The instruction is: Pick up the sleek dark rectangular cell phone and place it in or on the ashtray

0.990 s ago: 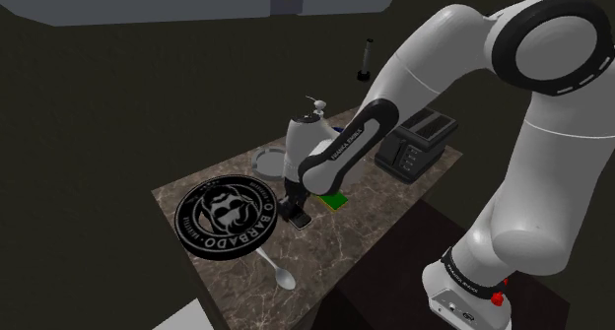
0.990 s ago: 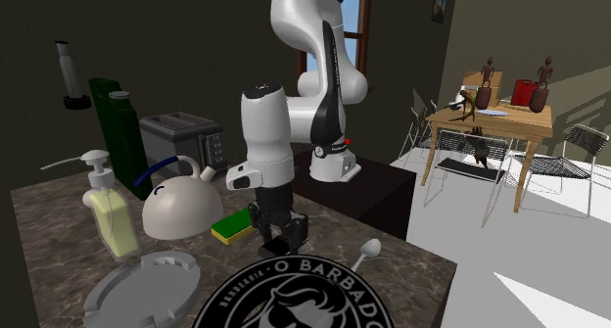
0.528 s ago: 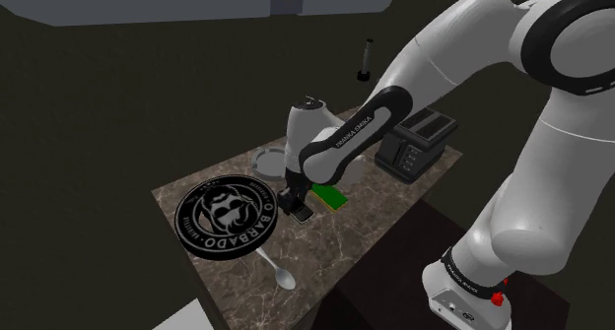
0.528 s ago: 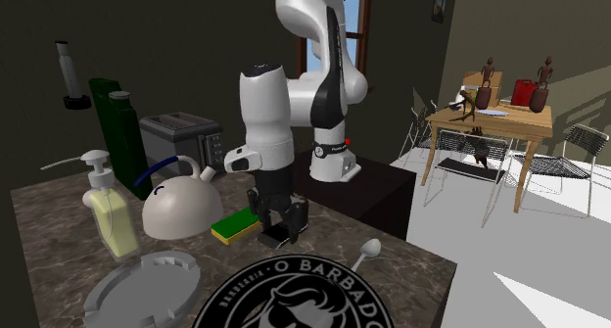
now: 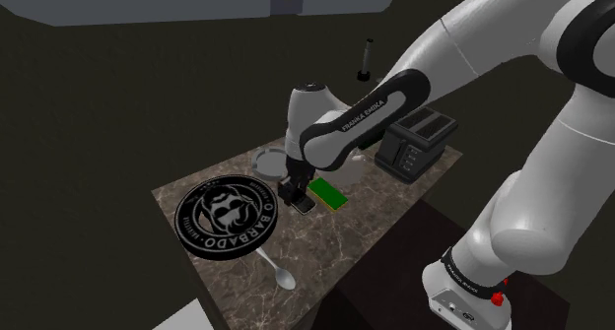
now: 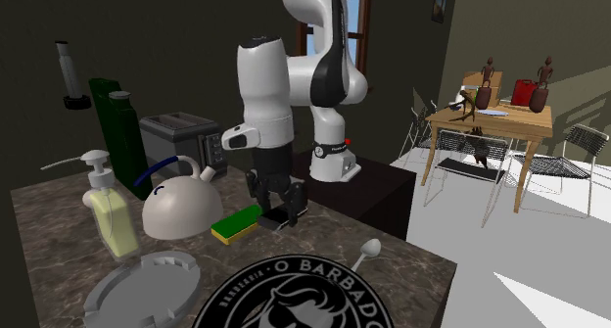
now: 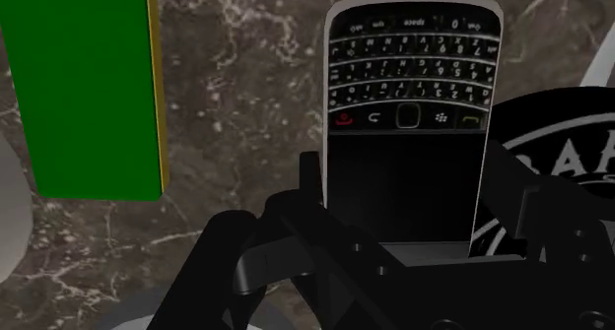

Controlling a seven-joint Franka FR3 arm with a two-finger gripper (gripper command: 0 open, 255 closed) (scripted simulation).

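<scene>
A green sponge [image 5: 328, 192] lies between a black toaster [image 5: 418, 143] and a round black plaque [image 5: 225, 215].

Crowded desk [image 5: 379, 208], seen from the shoulder view

The cell phone [image 7: 409, 111] sits clasped between the end effector's [image 5: 293, 197] fingers, with the sponge [image 5: 328, 192] just to its right and the round plate [image 5: 225, 216] to its left. The ashtray [image 5: 268, 163] lies behind the plate, the spoon [image 5: 278, 269] before it, and the toaster [image 5: 416, 146] stands at the right end.

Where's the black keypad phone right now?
The black rectangular keypad phone is clasped in the black hand, in the shoulder view's middle, between the green sponge and the round black logo disc.
</scene>
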